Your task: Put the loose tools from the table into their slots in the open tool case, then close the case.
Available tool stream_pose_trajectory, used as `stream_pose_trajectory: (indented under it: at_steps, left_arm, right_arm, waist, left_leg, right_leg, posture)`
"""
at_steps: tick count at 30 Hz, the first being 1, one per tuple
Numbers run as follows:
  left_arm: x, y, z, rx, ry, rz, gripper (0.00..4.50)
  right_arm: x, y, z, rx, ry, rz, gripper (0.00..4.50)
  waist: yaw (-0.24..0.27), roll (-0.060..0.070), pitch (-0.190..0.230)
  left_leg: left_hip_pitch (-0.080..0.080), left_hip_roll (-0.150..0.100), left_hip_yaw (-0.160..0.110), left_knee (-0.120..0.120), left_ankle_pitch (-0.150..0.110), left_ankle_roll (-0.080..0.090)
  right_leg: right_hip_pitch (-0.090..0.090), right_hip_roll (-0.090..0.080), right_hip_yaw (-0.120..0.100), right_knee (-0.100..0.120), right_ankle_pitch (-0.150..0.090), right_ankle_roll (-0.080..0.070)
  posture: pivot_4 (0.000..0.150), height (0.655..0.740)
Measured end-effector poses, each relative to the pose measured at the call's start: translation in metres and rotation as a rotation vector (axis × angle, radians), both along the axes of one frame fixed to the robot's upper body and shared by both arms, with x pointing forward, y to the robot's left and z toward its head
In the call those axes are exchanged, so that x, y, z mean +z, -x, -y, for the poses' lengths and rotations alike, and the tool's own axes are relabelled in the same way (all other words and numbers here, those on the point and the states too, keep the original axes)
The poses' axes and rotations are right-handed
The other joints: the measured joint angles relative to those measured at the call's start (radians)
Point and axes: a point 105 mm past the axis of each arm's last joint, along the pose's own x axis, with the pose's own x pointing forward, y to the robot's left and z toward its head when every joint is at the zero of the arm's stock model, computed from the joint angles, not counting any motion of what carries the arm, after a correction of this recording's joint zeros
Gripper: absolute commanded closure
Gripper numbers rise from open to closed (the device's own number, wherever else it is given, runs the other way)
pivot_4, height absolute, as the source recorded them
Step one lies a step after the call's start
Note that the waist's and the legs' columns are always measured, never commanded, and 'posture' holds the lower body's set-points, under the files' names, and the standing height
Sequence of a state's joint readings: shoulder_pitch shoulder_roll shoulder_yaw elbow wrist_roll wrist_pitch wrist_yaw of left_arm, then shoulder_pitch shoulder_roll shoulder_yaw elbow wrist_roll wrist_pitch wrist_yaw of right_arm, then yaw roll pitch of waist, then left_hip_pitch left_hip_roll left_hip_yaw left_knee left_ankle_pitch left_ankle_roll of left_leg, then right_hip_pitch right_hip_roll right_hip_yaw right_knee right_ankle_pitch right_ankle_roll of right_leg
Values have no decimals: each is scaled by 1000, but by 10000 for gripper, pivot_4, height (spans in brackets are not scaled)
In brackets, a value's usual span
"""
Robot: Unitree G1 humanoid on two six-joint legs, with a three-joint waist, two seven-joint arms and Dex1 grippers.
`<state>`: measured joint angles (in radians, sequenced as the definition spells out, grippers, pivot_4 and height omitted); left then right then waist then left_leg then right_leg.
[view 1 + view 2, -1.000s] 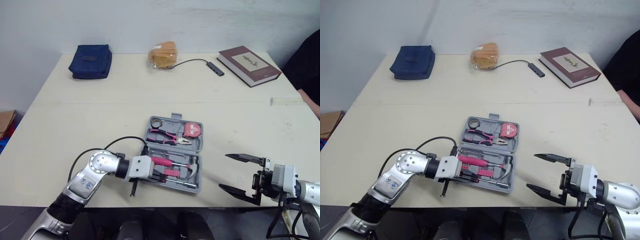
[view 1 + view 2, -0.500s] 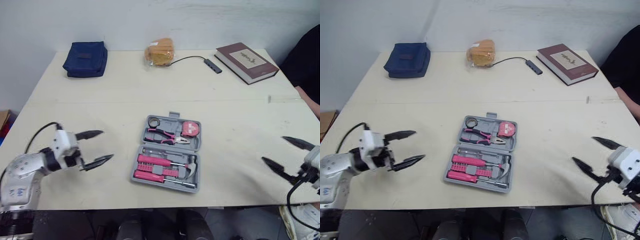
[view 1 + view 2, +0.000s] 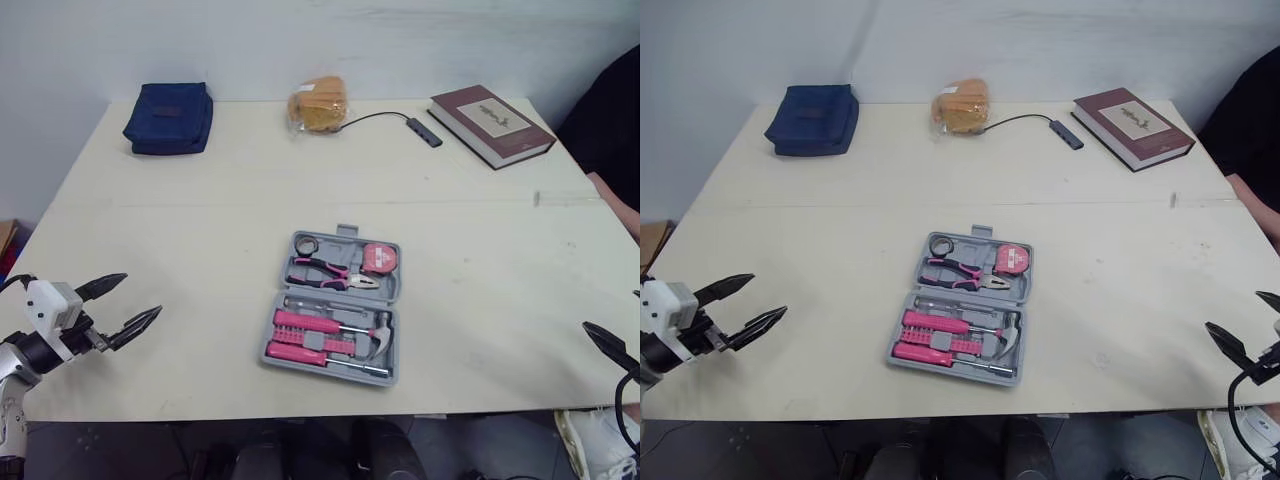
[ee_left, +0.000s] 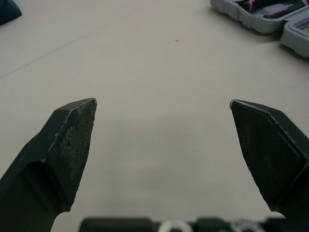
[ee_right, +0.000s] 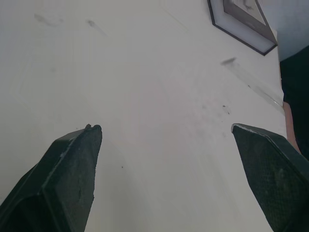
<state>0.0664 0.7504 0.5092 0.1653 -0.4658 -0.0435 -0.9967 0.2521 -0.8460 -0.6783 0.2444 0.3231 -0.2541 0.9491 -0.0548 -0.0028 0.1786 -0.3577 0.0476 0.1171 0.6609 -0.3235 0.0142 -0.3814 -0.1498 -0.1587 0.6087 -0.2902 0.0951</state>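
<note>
The tool case [image 3: 345, 238] lies open (pink-handled tools in its slots) between the left gripper [image 3: 143, 293] and the right gripper [image 5: 164, 128], well apart from both; both grippers' fingers are spread wide.

Bright, even room light.
We see the pale beige table [image 3: 200, 250] evenly lit; the open grey tool case [image 3: 347, 232] casts a faint shadow.

Plastic case [image 3: 330, 369], matt smooth tbl [image 3: 200, 240], cloth pouch [image 3: 168, 117]
</note>
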Motion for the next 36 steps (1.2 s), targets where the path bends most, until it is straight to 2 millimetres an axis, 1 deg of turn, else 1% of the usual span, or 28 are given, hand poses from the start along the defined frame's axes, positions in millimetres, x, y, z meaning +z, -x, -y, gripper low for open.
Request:
stream_pose_trajectory:
  at_steps: [2,4,6,7,8,9,12,15,16,17,19,20,22,24,27,32,34,36]
  left_arm:
    - [1,-3,3,-6,8,5,377]
    - [3,-12,11,-18,26,13,377]
    - [10,-24,29,-68,36,33,377]
    - [12,-28,36,-88,38,39,377]
    - [17,-34,46,-119,36,47,377]
    - [19,-39,55,-147,29,49,377]
    - [23,-53,80,-227,13,41,8277]
    - [24,-64,104,-303,-17,30,20439]
    - [23,-65,108,-317,-26,25,24286]
    - [21,-67,112,-334,-43,11,29996]
    - [15,-72,121,-358,-56,-23,38944]
    - [13,-74,128,-378,-68,-33,43768]
    - [7,-75,139,-420,-93,-55,44495]
    - [0,-77,144,-430,-98,-80,44495]
    - [-10,-80,153,-437,-115,-90,44495]
    - [-30,-83,168,-442,-113,-114,44495]
    - [-36,-81,181,-470,-109,-113,44495]
    - [-39,-80,187,-490,-118,-115,44495]
  right_arm:
    - [0,-5,-6,21,-8,11,0]
    - [-8,-9,-17,71,-36,-11,0]
    - [-13,-16,-38,169,-63,-41,0]
    - [-14,-18,-45,200,-75,-51,0]
    - [-14,-22,-57,255,-89,-58,0]
    - [-14,-26,-65,294,-100,-60,0]
    - [-8,-41,-90,395,-130,-58,8345]
    - [-7,-54,-113,481,-150,-75,22210]
    - [-7,-56,-117,495,-152,-81,26713]
    - [-8,-59,-124,515,-158,-95,32758]
    - [-10,-66,-136,556,-156,-119,42572]
    - [-11,-68,-142,578,-149,-133,45000]
    - [-15,-71,-152,615,-137,-158,45000]
    - [-19,-73,-159,639,-124,-180,45000]
    - [-26,-74,-166,659,-99,-211,45000]
    - [-36,-74,-175,667,-123,-245,45000]
    - [-43,-72,-181,688,-110,-274,45000]
    - [-47,-72,-189,705,-121,-278,45000]
  waist:
    - [8,-1,2]
    - [28,-1,2]
    - [39,-1,2]
    - [44,-1,2]
    - [49,-1,2]
    - [52,-1,2]
    - [53,-1,2]
    - [51,-1,2]
    - [51,-1,2]
    - [51,-1,2]
    - [52,-1,2]
    - [52,-1,2]
    - [53,-1,2]
    - [53,-1,3]
    - [53,-1,3]
    - [53,-2,3]
    - [53,-2,3]
    - [53,-2,3]
  left_leg:
    - [-3,1,3,1,0,-1]
    - [-3,1,3,1,-1,-2]
    - [-9,1,3,1,0,-1]
    - [-12,1,3,2,2,-2]
    - [-12,1,4,2,4,-6]
    - [-12,1,5,2,5,-7]
    - [-12,0,7,3,5,-6]
    - [-12,0,7,3,5,-6]
    - [-12,0,7,3,5,-6]
    - [-12,0,7,3,5,-6]
    - [-13,0,8,3,5,-6]
    - [-13,0,8,4,5,-6]
    - [-13,0,8,4,5,-6]
    - [-13,0,8,4,5,-6]
    - [-14,0,8,4,5,-5]
    - [-14,0,8,5,5,-5]
    - [-14,0,8,5,5,-5]
    - [-14,0,8,5,5,-5]
  right_leg:
    - [-3,0,3,1,1,0]
    - [-5,0,5,1,1,0]
    - [-10,0,9,2,1,0]
    - [-13,1,11,3,1,0]
    - [-13,2,11,3,1,0]
    - [-13,2,10,3,2,0]
    - [-14,2,7,3,2,1]
    - [-14,2,7,3,3,2]
    - [-14,3,7,3,3,2]
    - [-14,3,7,3,3,2]
    - [-14,3,7,3,3,2]
    - [-14,3,7,3,3,2]
    - [-14,3,7,3,3,2]
    - [-14,3,6,3,3,2]
    - [-14,3,6,3,3,2]
    - [-14,3,7,3,3,2]
    - [-14,3,7,3,3,2]
    - [-14,3,6,3,3,2]
  posture:
    - [1500,7400]
    - [1500,7400]
    - [1500,7400]
    - [1500,7400]
    - [1500,7400]
    - [1500,7400]
    - [1500,7400]
    - [1500,7400]
    - [1500,7400]
    - [1500,7400]
    - [1500,7400]
    - [1500,7400]
    - [1500,7400]
    - [1500,7400]
    - [1500,7400]
    - [1500,7400]
    - [1500,7400]
    - [1500,7400]
